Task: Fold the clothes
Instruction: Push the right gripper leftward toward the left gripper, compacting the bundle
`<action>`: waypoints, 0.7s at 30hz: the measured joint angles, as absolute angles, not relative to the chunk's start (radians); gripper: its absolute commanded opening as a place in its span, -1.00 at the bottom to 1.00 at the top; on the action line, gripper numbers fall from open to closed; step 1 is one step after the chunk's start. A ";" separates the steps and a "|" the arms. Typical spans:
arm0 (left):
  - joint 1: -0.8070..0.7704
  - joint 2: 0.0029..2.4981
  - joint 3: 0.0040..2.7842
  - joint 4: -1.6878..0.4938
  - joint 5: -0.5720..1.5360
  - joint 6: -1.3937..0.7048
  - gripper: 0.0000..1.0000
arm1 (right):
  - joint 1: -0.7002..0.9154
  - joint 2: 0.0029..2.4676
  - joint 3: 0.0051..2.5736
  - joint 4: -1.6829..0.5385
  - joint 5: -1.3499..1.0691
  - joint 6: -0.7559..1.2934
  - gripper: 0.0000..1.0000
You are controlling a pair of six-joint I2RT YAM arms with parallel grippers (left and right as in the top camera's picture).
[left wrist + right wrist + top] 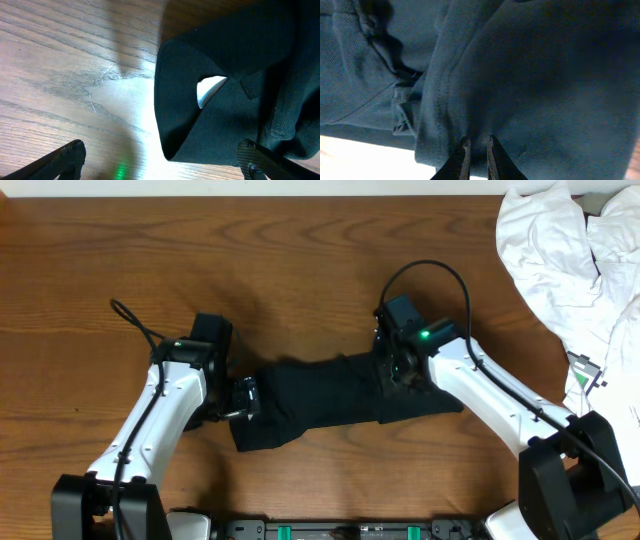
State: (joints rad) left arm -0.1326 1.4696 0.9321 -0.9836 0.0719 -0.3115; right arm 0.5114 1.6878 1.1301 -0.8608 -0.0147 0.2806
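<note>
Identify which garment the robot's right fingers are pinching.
The black garment in the middle, gripped by the right fingers; the white garments lie heaped, untouched, in a corner.

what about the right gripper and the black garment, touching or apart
Touching: right wrist view shows the right gripper pinching a fold of the black garment between its jaws.

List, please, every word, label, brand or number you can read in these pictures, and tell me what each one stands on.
No text can be read in any view.
White tag on the black garment: looks plain white, no print showing.
Small grey label among the white garments: too small to read.
</note>
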 measured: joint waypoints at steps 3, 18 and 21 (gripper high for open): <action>-0.133 1.470 0.932 -0.986 0.072 -0.311 0.96 | 0.527 1.687 1.091 -0.831 -0.024 0.290 -0.74; -0.133 1.470 0.932 -0.986 0.094 -0.311 0.96 | 0.536 1.687 0.912 -0.609 -0.073 0.320 -0.26; -0.133 1.470 0.932 -0.977 0.105 -0.311 0.96 | 0.536 1.687 0.911 -0.598 -0.076 0.322 -0.24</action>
State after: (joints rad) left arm -0.1326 1.4696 0.9321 -0.9768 0.1051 -0.3111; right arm 0.5362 1.6875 0.9112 -0.5976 -0.0761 0.3218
